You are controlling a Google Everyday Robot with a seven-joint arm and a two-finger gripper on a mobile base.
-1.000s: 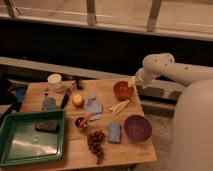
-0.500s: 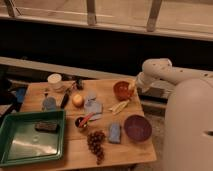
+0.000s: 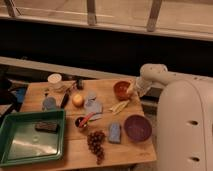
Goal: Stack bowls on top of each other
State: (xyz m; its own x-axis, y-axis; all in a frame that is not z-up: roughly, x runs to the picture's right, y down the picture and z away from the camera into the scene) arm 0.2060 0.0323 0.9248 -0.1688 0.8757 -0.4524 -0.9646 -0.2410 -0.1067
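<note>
- The robot's white body (image 3: 187,125) stands at the right end of the wooden table (image 3: 75,152), with its arm (image 3: 155,75) bent over the far corner.
- A green tray (image 3: 25,147) takes up the near left, away from the job.
- The purple-maroon bowl (image 3: 137,127) sits upright near the front right edge. It is the wider of the two and the likely base.
- The orange-brown bowl (image 3: 121,90) rests farther back, apart from it.
- The gripper (image 3: 131,90) is at that bowl's right rim, apparently placed for a lift. Whether it has clamped on cannot be told.
</note>
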